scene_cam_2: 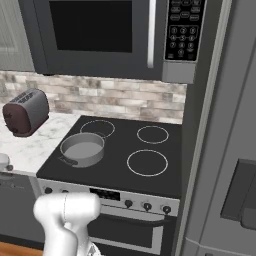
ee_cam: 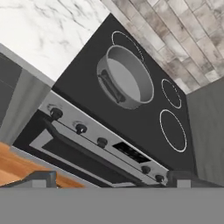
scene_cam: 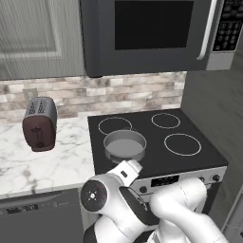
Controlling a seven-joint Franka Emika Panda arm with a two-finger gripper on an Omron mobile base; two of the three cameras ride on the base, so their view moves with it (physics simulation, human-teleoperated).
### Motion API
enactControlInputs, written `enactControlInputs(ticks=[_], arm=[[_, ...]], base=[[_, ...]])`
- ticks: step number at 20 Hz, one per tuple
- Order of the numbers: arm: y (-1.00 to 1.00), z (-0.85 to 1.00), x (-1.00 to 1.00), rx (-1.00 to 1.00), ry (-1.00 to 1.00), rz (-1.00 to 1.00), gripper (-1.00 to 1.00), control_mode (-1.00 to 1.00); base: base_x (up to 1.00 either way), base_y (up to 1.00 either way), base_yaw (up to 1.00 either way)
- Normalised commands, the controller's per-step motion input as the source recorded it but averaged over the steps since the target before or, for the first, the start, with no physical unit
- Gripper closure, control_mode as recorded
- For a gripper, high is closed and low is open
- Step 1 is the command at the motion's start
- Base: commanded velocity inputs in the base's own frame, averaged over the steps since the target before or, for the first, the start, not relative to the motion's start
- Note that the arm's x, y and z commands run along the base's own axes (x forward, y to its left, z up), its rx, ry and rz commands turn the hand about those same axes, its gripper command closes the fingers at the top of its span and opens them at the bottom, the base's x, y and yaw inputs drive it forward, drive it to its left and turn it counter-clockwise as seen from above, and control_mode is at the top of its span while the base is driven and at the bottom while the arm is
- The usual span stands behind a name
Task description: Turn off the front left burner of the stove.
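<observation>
gripper (ee_cam: pixel 111 177) jaws set wide, holding nothing, well back from the stove (ee_cam: pixel 144 131); front left burner (ee_cam: pixel 124 78) sits under the pan (scene_cam: pixel 124 145), so line up squarely on its knob before closing in

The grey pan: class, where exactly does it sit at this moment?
The grey pan sits on the stove at its front left, just ahead of the rear-left ring, with the toaster on the marble counter to its left.
</observation>
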Motion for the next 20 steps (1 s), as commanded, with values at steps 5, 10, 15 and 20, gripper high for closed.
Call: enactControlInputs(ticks=[5, 10, 15, 20], arm=[[0.15, -0.79, 0.21, -0.07, -0.18, 0.0, -1.0, -1.0], [0.03, -0.8, 0.1, -0.01, -0.2, 0.0, -1.0, -1.0], [0.01, -0.71, 0.43, 0.0, -0.18, 0.0, -1.0, -1.0], [0.15, -0.62, 0.56, 0.0, -0.14, 0.0, -1.0, -1.0]], base=[[0.0, 0.0, 0.0], [0.0, 0.0, 0.0], [0.0, 0.0, 0.0], [0.0, 0.0, 0.0]])
